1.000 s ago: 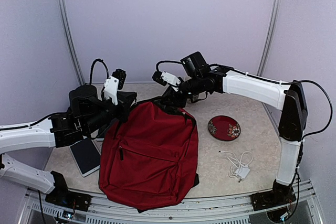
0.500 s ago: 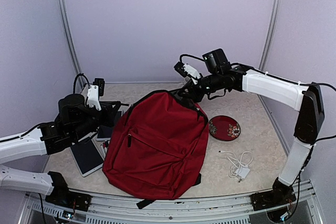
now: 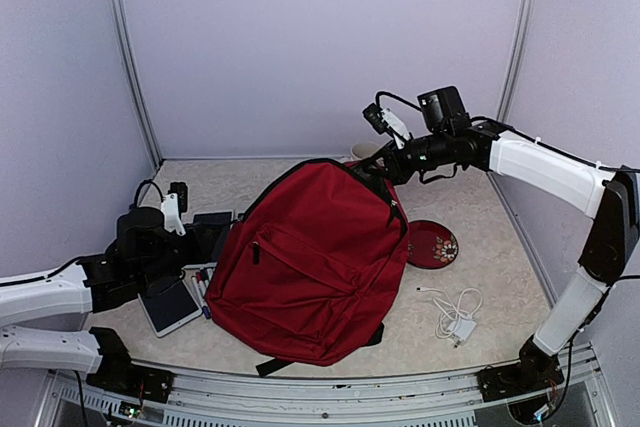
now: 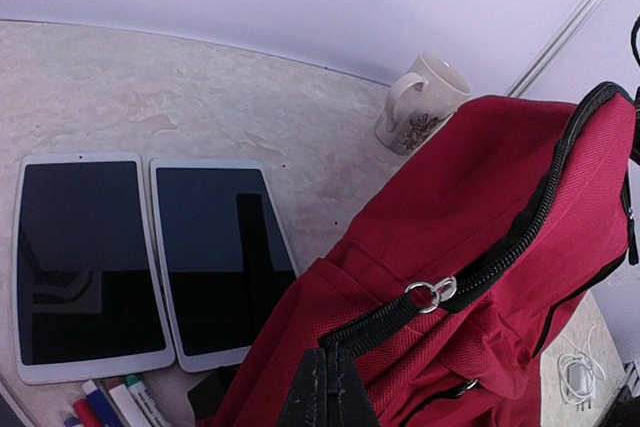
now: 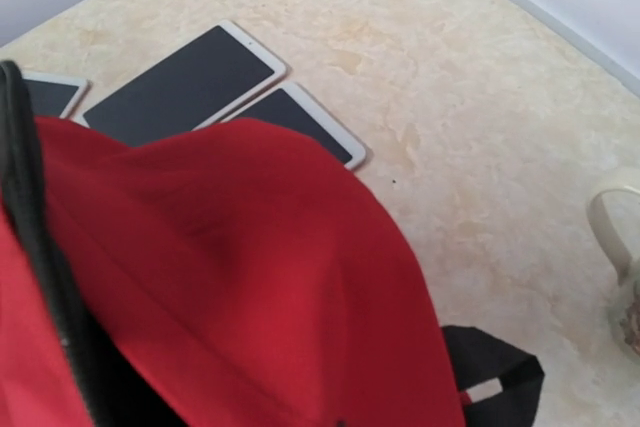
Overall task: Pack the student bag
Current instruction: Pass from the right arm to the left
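Centrally on the pale counter (image 3: 490, 197), the student bag (image 3: 310, 267), a large dark red backpack with black zips, is sitting propped up. Its front pocket is facing up and forward, and its top is being drawn toward 1 o'clock.

The right tool (image 3: 386, 169) is reaching in from 3 o'clock and holding that top edge aloft. Red fabric is hiding its fingers in its own wrist view, but the bag is hanging from it, so it is grasping the bag.

The left tool (image 4: 325, 372) is coming in low from 9 o'clock. Its fingers are clenched together, pinching the black zip band on the bag's left side. A silver zip pull (image 4: 432, 294) is sitting further up that band.

At 9 o'clock of the bag, a white-framed tablet (image 4: 90, 257) and a second tablet (image 4: 225, 262) are lying side by side, dark screens up. Coloured markers (image 4: 110, 402) are lying just beside them.

A white patterned mug (image 4: 425, 97) is standing upright beyond the bag at 12 o'clock. A dark red flowered plate (image 3: 434, 244) is lying just beside the bag at 3 o'clock. A white charger cable (image 3: 455, 317) is lying loosely coiled at 4 o'clock, apart from the plate.
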Controlling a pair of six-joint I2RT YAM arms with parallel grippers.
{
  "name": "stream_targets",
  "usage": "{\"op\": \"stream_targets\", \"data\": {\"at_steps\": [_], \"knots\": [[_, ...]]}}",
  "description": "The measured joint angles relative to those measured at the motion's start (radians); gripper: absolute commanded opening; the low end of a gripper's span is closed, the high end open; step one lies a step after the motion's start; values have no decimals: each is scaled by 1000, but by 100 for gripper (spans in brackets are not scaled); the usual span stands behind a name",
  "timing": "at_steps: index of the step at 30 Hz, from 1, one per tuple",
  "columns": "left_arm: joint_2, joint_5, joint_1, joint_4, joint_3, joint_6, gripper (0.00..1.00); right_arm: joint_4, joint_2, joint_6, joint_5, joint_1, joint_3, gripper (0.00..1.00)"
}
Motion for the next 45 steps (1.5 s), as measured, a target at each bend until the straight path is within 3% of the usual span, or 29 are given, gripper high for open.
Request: {"op": "stream_targets", "data": {"at_steps": [2,3,5,7,8,11,17,22,30,33,37,39,43,45], "knots": [[-3,12,2,8,-4,-10,3,-3,0,-1,-4,-1,0,0],[-5,16,3,11,-4,-12,17,-3,0,-2,-5,-1,0,0],[-8,26,7,10,-4,-3,60,-4,0,-7,-17,-3,1,0],[-16,39,8,7,-3,20,93,-9,0,-31,-46,-6,7,0],[-23,46,8,5,0,40,99,-14,0,-56,-63,-2,11,0],[-46,56,-14,-5,61,116,99,-49,-1,-166,-70,40,32,0],[37,51,-36,-19,446,264,99,-136,24,-319,-92,179,171,0],[187,154,-39,-27,658,391,71,-163,58,-399,-106,227,287,0],[335,279,-97,-89,703,597,72,-180,95,-449,-128,236,428,0],[367,285,-155,-131,764,666,66,-190,102,-468,-146,237,475,0],[402,281,-171,-166,834,729,45,-206,103,-493,-166,245,500,0],[420,252,-170,-183,855,753,46,-214,103,-505,-183,249,502,0],[458,192,-178,-203,883,789,62,-231,108,-525,-183,238,502,0],[465,181,-177,-206,885,799,65,-241,112,-528,-181,234,502,0]]}}
